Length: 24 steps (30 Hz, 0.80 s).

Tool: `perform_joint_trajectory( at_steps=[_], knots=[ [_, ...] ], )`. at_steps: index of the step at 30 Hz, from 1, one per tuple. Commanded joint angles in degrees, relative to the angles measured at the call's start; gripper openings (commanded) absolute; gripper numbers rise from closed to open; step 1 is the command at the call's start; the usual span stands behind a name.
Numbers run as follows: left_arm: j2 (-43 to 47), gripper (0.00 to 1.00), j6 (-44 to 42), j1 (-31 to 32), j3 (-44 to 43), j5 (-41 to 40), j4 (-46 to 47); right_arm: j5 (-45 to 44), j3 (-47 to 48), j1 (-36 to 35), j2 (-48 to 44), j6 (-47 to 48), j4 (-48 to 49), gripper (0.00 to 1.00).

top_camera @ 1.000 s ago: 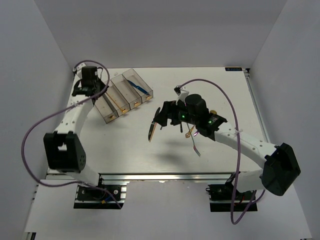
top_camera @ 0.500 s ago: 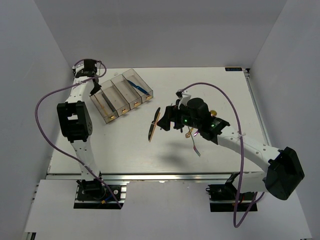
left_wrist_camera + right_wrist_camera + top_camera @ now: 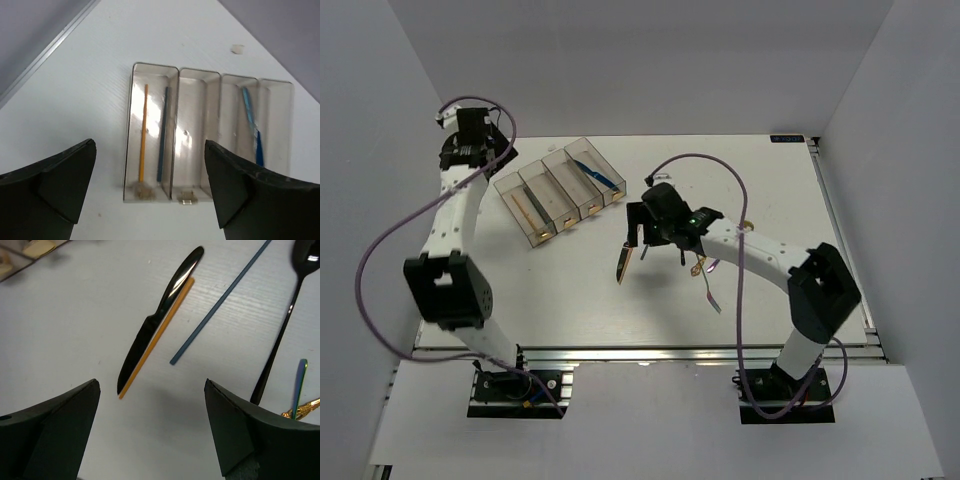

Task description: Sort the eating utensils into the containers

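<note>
**Entry one.** We list the left claw [image 3: 149, 145], its fingers spread wide and holding nothing, raised high over the far left corner of the white table [image 3: 770, 190]. Well below it, and framed between its fingers in the wrist view, we find the row of four narrow clear-grey plastic bins [image 3: 178, 130], joined side by side with small tags at the near end.

Contents as we see them from the left wrist:
- The leftmost bin holds a wooden orange-toned chopstick [image 3: 145, 130] and a dark blue chopstick [image 3: 163, 132]. They lie parallel along its length, close together but apart.
- A blue knife [image 3: 251, 125] lies along the divider between the third and fourth bins. We cannot tell which of the two holds it.

**Entry two.** We list the right claw [image 3: 151, 385], likewise open and empty, hovering above the middle of the table to the right of the bins.

On the table below it we record:
- A glossy black knife [image 3: 171, 292] with a second wooden chopstick [image 3: 149, 351] touching along its side. Their lower ends lie between the fingers, nearer the finger at the left of that view.
- A second dark blue chopstick [image 3: 219, 302], just beside that pair and apart from it.
- A black spoon [image 3: 281, 325], farther right, its handle running down toward the other finger.
- A purple-gold iridescent handle [image 3: 300, 385] and a bit of gold cutlery [image 3: 305, 407], near the end of the spoon's handle and mostly hidden by that finger.
</note>
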State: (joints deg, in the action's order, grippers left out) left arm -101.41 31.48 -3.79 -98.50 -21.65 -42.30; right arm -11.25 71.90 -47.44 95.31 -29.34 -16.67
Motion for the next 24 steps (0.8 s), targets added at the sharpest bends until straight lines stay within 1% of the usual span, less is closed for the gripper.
perform_joint_trajectory(
  at_steps=[1,2,3,4,5,6,7,8,9,10,12,13,14,18,21,24],
  knots=[
    [16.35,0.98,-3.0,0.36,7.85,7.91,3.27,-14.39,8.15,-1.69,4.35,-4.31,-7.67,0.89],
    [19.37,0.98,-3.62,0.28,14.15,9.16,5.46,-15.46,10.87,-1.78,7.15,-6.76,-9.94,0.89],
    [24.97,0.98,-4.15,0.45,17.52,10.56,6.43,-17.21,11.68,-1.69,9.26,-7.39,-9.88,0.85],
    [27.73,0.98,-4.24,0.45,20.86,10.4,7.23,-17.84,12.38,-1.69,10.24,-7.57,-9.88,0.81],
    [30.36,0.98,-4.67,0.45,24.2,10.4,8.11,-18.54,13.26,-1.6,11.47,-8.09,-10.14,0.76],
    [32.74,0.98,-5.03,0.54,30.5,10.23,9.68,-19.25,15.53,-1.25,12.52,-8.53,-11.1,0.7],
    [36.68,0.98,-5.2,0.45,33.43,9.79,10.22,-19.95,16.68,-0.99,14.62,-8.62,-11.72,0.62],
    [38.37,0.98,-5.99,0.63,35.9,8.57,11.09,-19.87,17.91,-0.73,15.69,-8.71,-12.94,0.6],
    [39.87,0.98,-6.34,0.63,40.36,7.68,11.62,-19.78,19.93,-0.29,16.66,-8.71,-13.48,0.59],
    [42.06,0.98,-6.44,0.63,42.23,6.89,12.07,-19.34,20.73,-0.02,18.41,-8.71,-13.74,0.56],
    [43.3,0.98,-6.7,0.89,44.87,7.23,12.68,-18.73,22.05,0.68,20.0,-9.5,-15.23,0.54],
    [43.57,0.98,-6.87,1.07,46.63,7.84,12.95,-17.86,22.58,0.94,21.14,-9.68,-15.33,0.51],
    [43.75,0.98,-7.05,1.07,47.16,8.37,12.95,-17.59,22.58,1.03,21.58,-10.12,-15.5,0.5],
    [42.61,0.98,-7.14,1.24,46.82,9.34,12.33,-16.62,21.7,1.12,23.43,-11.43,-14.45,0.5],
    [42.61,0.98,-7.14,1.24,46.91,9.78,12.42,-16.0,23.19,1.21,25.89,-12.84,-15.06,0.48],
    [42.96,0.98,-7.23,1.24,47.17,9.52,12.33,-17.05,24.87,1.21,28.26,-14.68,-17.61,0.42]
  ],
)
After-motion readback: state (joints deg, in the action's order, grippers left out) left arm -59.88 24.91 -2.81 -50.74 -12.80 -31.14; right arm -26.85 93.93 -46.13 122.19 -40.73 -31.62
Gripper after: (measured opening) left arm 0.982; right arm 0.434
